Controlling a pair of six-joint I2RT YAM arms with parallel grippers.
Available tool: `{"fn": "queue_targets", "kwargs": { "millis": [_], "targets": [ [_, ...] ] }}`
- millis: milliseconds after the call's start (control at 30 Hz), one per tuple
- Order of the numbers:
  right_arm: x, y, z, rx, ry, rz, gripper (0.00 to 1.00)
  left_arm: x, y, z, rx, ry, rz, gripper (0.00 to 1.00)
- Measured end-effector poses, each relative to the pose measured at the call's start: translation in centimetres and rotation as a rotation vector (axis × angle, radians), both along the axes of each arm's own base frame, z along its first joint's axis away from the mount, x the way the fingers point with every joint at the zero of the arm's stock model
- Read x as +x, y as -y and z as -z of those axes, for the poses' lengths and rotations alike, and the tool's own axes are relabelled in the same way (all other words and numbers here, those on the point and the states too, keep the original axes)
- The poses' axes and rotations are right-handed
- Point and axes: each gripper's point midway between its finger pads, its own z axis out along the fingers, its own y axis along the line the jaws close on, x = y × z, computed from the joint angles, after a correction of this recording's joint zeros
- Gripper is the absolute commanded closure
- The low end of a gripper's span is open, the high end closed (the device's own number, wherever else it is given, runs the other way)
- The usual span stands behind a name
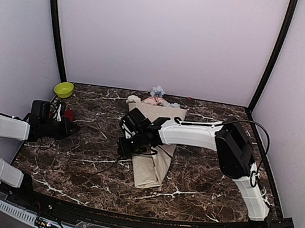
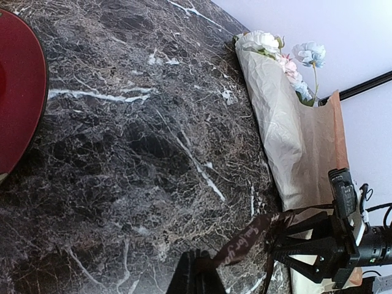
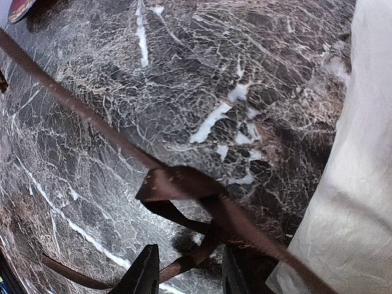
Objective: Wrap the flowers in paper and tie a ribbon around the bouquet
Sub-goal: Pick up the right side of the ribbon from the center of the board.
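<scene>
The bouquet point(image 1: 153, 148) lies mid-table, a beige paper point(image 2: 285, 128) cone with white, pink and blue flowers point(image 2: 262, 41) at its far, wide end. The brown lettered ribbon point(image 2: 245, 241) stretches from my left gripper point(image 2: 205, 272), which is shut on one end, across the marble to the bouquet. My right gripper point(image 3: 190, 275) hovers just left of the cone, jaws apart. The ribbon point(image 3: 177, 184) folds into a loose loop in front of it, and one strand crosses between its fingers point(image 3: 144, 272). In the top view the left gripper point(image 1: 71, 129) sits far left and the right gripper point(image 1: 124, 145) is beside the paper.
A green bowl point(image 1: 64, 89) stands at the back left. A red plate point(image 2: 18, 92) lies close to my left gripper. Dark frame poles point(image 1: 55, 25) rise at both back corners. The brown ribbon's loose tail trails over the marble table point(image 1: 201, 173) in front of the bouquet.
</scene>
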Motion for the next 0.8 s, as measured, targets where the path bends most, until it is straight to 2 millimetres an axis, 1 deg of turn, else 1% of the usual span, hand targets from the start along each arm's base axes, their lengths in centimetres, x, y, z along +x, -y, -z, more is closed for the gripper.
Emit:
{"fn": "queue_targets", "kwargs": {
  "millis": [67, 100, 233, 267, 500, 633, 733, 800],
  "targets": [
    [0.1, -0.1, 0.1, 0.0, 0.003, -0.001, 0.72, 0.0, 0.0, 0.1, 0.001, -0.002, 0.001, 1.0],
    [0.1, -0.1, 0.1, -0.001, 0.003, -0.001, 0.75, 0.0, 0.0, 0.1, 0.001, -0.002, 0.002, 1.0],
    [0.1, 0.0, 0.3, -0.007, -0.001, -0.001, 0.97, 0.0, 0.1, 0.1, 0.002, -0.002, 0.004, 1.0],
    [0.0, 0.0, 0.3, -0.01, -0.001, -0.001, 1.0, 0.0, 0.1, 0.1, 0.002, -0.003, 0.005, 1.0],
    [-0.2, -0.1, 0.4, -0.01, -0.002, -0.026, 1.0, 0.0, 0.1, 0.4, 0.003, -0.011, 0.005, 1.0],
    [-1.2, -0.7, 0.1, 0.018, -0.018, -0.123, 1.0, 0.3, 0.0, 0.0, 0.009, 0.001, 0.004, 1.0],
    [-2.7, -1.3, -1.1, 0.063, -0.037, -0.226, 1.0, 0.6, 0.0, -0.2, 0.012, 0.005, 0.003, 1.0],
    [-3.7, -1.3, -2.9, 0.106, -0.048, -0.293, 1.0, 0.8, 0.0, -0.2, 0.015, 0.004, 0.002, 1.0]
  ]
}}
